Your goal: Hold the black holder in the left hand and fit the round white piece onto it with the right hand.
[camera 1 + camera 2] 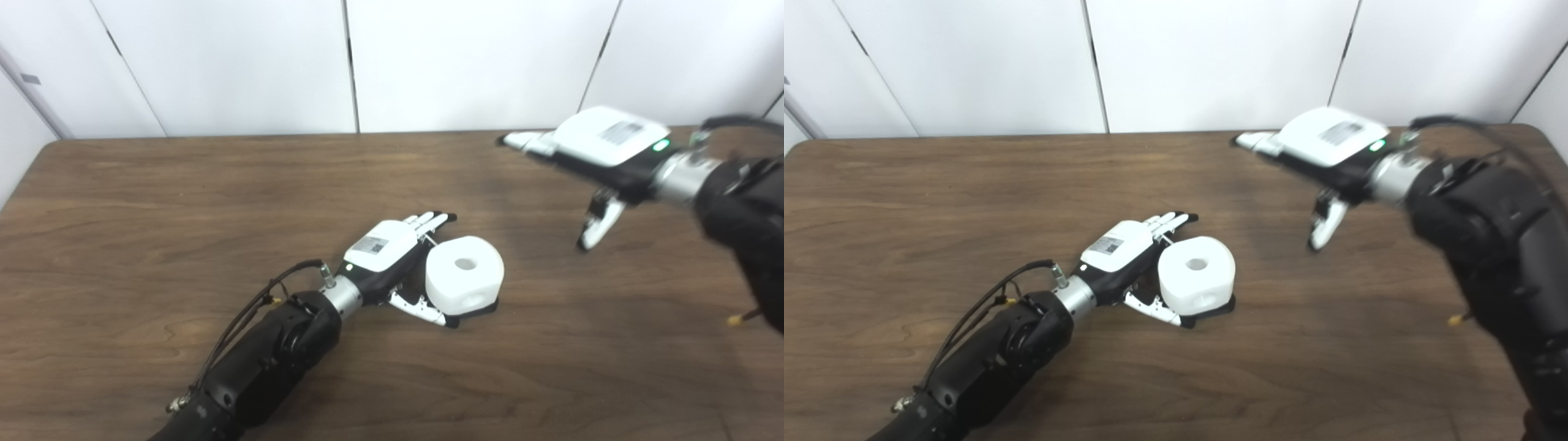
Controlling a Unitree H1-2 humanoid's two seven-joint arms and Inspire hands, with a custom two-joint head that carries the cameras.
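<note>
The round white piece (464, 274) with a centre hole sits on top of the black holder (481, 309), of which only a dark base edge shows on the table. My left hand (392, 257) lies against the piece's left side, fingers stretched past its far side and thumb below near the base, loosely cupping rather than gripping. My right hand (597, 153) hovers above the table to the upper right, well clear of the piece, fingers spread and holding nothing; it looks motion-blurred.
The brown wooden table (153, 214) runs to a white panelled wall at the back. Cables run along my left forearm (263, 361). My right forearm (1488, 245) fills the right side.
</note>
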